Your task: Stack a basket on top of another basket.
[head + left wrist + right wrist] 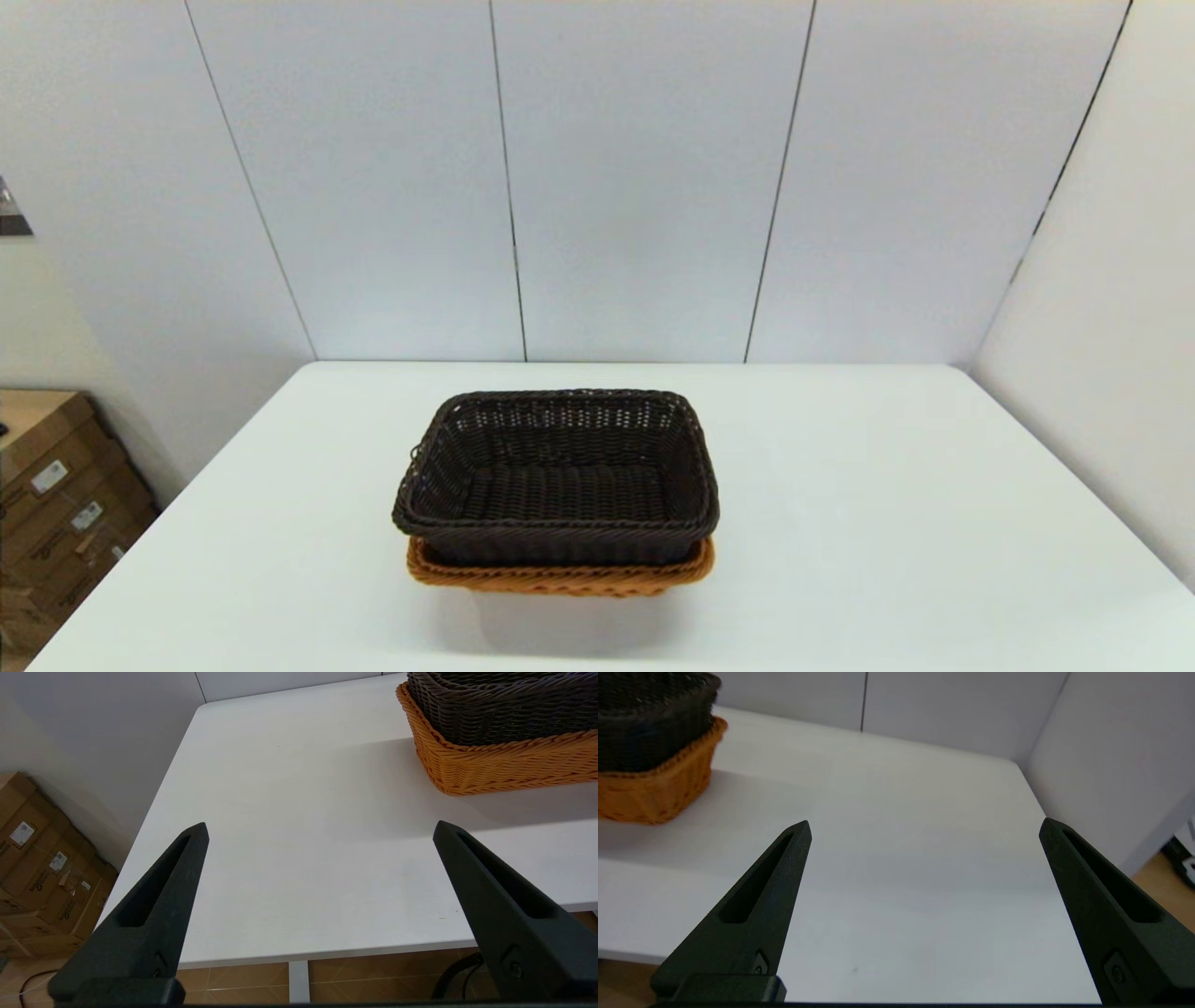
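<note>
The dark brown basket (557,478) sits nested inside the orange-tan basket (560,575) at the middle of the white table; only the tan rim and front wall show beneath it. Both arms are out of the head view. My left gripper (320,828) hangs open over the table's near left part, well apart from the stacked dark basket (504,704) and tan basket (504,765). My right gripper (924,826) is open too, over the near right part, away from the dark basket (649,714) and tan basket (654,788). Nothing is between either pair of fingers.
Grey panel walls close the table (887,485) at the back and right. Cardboard boxes (56,504) stand on the floor to the left, below the table's left edge. The table's front edge (327,952) lies just under my left gripper.
</note>
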